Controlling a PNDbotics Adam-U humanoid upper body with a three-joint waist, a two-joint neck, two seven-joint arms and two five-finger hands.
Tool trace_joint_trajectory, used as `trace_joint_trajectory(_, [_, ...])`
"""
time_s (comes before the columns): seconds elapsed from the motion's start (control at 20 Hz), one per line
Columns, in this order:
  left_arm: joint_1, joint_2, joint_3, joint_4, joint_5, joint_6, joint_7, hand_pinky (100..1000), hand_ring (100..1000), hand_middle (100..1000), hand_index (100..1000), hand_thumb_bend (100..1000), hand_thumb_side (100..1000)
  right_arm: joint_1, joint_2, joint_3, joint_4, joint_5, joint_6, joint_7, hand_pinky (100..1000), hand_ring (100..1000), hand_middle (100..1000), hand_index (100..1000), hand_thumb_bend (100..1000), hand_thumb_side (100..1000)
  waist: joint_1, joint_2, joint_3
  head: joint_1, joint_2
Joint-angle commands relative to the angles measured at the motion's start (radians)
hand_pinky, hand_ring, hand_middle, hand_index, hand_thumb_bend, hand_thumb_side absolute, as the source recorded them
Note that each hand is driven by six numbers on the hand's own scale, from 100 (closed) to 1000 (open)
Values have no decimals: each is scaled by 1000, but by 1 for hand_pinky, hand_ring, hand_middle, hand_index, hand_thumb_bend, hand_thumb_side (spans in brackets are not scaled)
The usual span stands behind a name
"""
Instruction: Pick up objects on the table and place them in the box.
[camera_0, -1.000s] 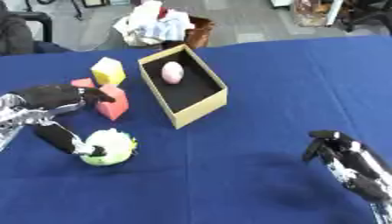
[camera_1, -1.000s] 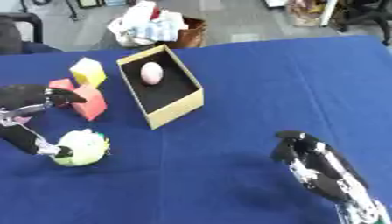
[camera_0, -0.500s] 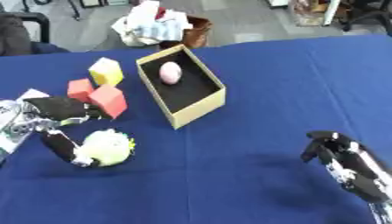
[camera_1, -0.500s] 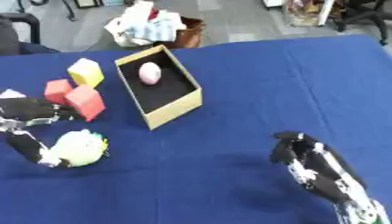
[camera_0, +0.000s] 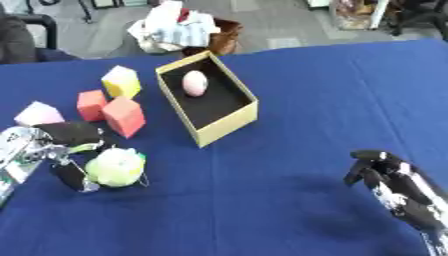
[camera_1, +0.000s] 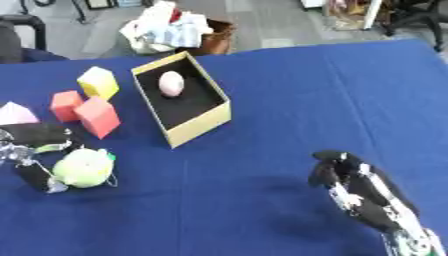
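Note:
A tan box (camera_0: 234, 119) with a black inside lies open at centre left, and a pink egg (camera_0: 194, 83) rests in its far end. On the blue tablecloth, down at the left, is a green and white ball (camera_0: 115, 167). My left hand (camera_0: 73, 134) curls over its upper left side, with the thumb (camera_0: 69, 177) at its lower left, so the ball sits in the grasp. To the box's left stand a yellow cube (camera_0: 121, 81), two red blocks (camera_0: 124, 116) and a pink shape (camera_0: 37, 114). My right hand (camera_1: 354, 182) hovers open at the lower right, holding nothing.
The blue-covered table (camera_0: 324, 100) fills the view. Beyond its far edge stands a brown basket (camera_0: 220, 33) piled with cloths. A dark chair (camera_0: 24, 37) shows at the upper left.
My left hand's fingers have come down from above the red blocks onto the ball's upper left, and the thumb has dropped slightly. Ball and right hand have barely moved.

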Motion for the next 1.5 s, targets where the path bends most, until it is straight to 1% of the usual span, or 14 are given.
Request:
trace_joint_trajectory(0.05, [0, 22, 27, -42, 57, 12, 29, 696, 532, 496, 712, 100, 285, -8, -14, -3, -13, 1, -3, -1, 565, 584, 543, 783, 100, 434, 6, -26, 2, 0, -7])
trace_joint_trajectory(0.2, [8, 28, 47, -95, 110, 23, 43, 683, 514, 468, 684, 100, 276, -8, -14, -3, -13, 2, -3, -2, 565, 584, 543, 783, 100, 434, 6, -26, 3, -2, -7])
trace_joint_trajectory(0.45, [-9, 36, 86, -191, 182, 43, 55, 680, 511, 461, 683, 100, 265, -7, -14, -4, -13, 1, -3, -4, 565, 584, 543, 783, 100, 435, 6, -28, 5, -6, -8])
trace_joint_trajectory(0.55, [-48, 31, 93, -206, 194, 55, 55, 684, 514, 463, 686, 100, 262, -6, -14, -3, -12, 1, -3, -3, 565, 584, 543, 783, 100, 435, 5, -30, 6, -8, -8])
trace_joint_trajectory(0.65, [-100, 14, 89, -187, 193, 65, 48, 684, 514, 464, 686, 100, 262, -4, -14, -1, -11, 1, -3, -1, 565, 584, 543, 783, 100, 434, 4, -31, 5, -9, -9])
trace_joint_trajectory(0.75, [-168, -13, 74, -140, 178, 71, 38, 684, 516, 468, 689, 100, 264, -3, -13, 0, -10, 0, -3, 0, 564, 584, 543, 783, 100, 434, 2, -33, 2, -9, -10])
trace_joint_trajectory(0.9, [-280, -68, 42, -38, 135, 66, 25, 689, 521, 474, 693, 100, 266, -2, -13, 2, -9, 0, -3, 1, 564, 584, 543, 783, 100, 434, 0, -33, -3, -8, -12])
trace_joint_trajectory(1.1, [-427, -170, 14, 135, 22, 61, 47, 692, 525, 478, 696, 100, 269, -2, -9, 4, -7, -1, -4, 4, 565, 584, 543, 783, 100, 434, -4, -33, -9, -10, -15])
trace_joint_trajectory(1.3, [-520, -257, 8, 301, -89, 47, 88, 698, 536, 492, 713, 100, 275, -4, -4, 6, -7, -4, -4, 6, 565, 584, 543, 783, 100, 435, -8, -31, -14, -13, -18])
trace_joint_trajectory(1.4, [-554, -293, 10, 363, -132, 41, 108, 704, 546, 502, 723, 100, 276, -4, -4, 6, -7, -4, -3, 7, 565, 584, 543, 783, 100, 435, -9, -30, -15, -13, -19])
trace_joint_trajectory(1.5, [-582, -322, 13, 412, -173, 37, 130, 718, 572, 531, 745, 100, 279, -4, -3, 8, -7, -5, -3, 8, 565, 584, 543, 783, 100, 436, -10, -29, -16, -11, -19])
